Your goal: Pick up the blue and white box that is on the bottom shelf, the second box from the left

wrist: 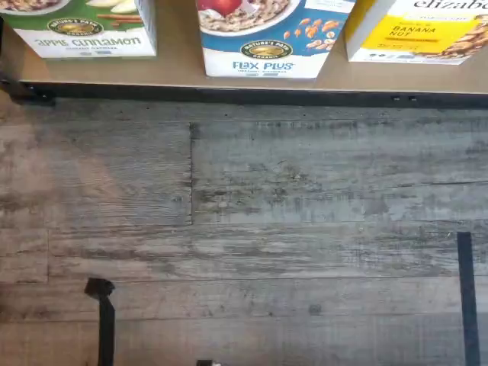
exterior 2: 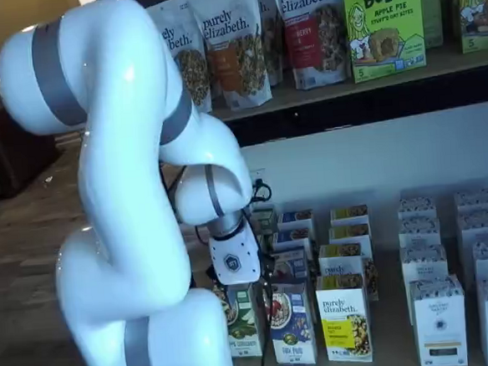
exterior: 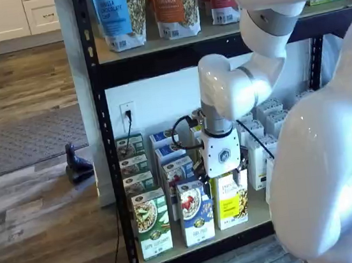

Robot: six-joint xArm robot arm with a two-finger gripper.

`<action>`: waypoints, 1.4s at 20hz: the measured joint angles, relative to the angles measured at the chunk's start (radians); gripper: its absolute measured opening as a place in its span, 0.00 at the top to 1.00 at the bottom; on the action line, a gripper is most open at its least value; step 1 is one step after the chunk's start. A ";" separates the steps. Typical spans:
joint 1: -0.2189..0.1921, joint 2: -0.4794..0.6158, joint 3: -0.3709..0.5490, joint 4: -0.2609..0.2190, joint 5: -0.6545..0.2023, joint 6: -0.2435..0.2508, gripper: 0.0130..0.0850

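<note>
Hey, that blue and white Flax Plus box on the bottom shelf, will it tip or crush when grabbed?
The blue and white box stands tall and slim on the bottom shelf, so a push up high would probably tip it. It looks like thin cardboard, likely light and dentable. The green carton and yellow carton stand close alongside, so they may get nudged.

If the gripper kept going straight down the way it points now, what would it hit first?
Probably the grey plank floor just in front of the bottom shelf, not the blue and white box. The gripper hangs before the front row; depth is unclear.
</note>
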 joint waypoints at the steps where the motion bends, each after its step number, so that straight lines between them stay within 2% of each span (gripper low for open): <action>1: -0.002 0.009 -0.002 -0.002 -0.006 0.000 0.00; 6: -0.015 0.054 -0.012 0.005 -0.038 -0.017 0.00; 12: -0.025 0.109 -0.032 -0.040 -0.049 0.013 0.00; 18: -0.031 0.174 -0.063 -0.024 -0.071 -0.007 0.00; 19: -0.031 0.185 -0.070 -0.033 -0.074 0.001 0.00; 21: -0.034 0.212 -0.085 -0.090 -0.094 0.052 0.00; 23: -0.036 0.238 -0.102 -0.116 -0.111 0.075 0.00; 28: -0.035 0.301 -0.146 -0.049 -0.137 0.014 0.00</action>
